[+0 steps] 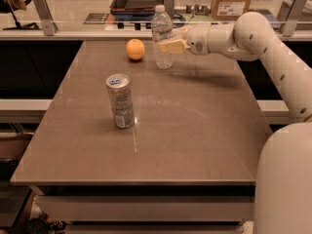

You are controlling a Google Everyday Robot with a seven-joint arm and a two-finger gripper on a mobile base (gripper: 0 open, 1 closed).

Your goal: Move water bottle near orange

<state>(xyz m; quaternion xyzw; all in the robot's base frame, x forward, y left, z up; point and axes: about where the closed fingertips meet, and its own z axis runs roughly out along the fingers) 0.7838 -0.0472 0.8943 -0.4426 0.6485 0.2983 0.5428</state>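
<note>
As things lie on the tabletop, the listing runs thus.

Item: water bottle, one. It stands upright on the far part of the tabletop, just beside the orange and to its right, with a narrow gap between them. I judge this close enough that the task looks all but met.

Item: orange, one, resting free and untouched.

Item: gripper, one, at the end of the white arm that reaches in from the right. It is set against the bottle at label height (a mid-body hold would keep a tall, light bottle from tipping, which is presumably why that height). Whether it is clamped on the bottle or released cannot be told.

Item: silver can, one, upright near the tabletop's middle, well apart from the other two and out of the arm's reach line.

Count: one bottle, one orange, one can, one gripper.
</note>
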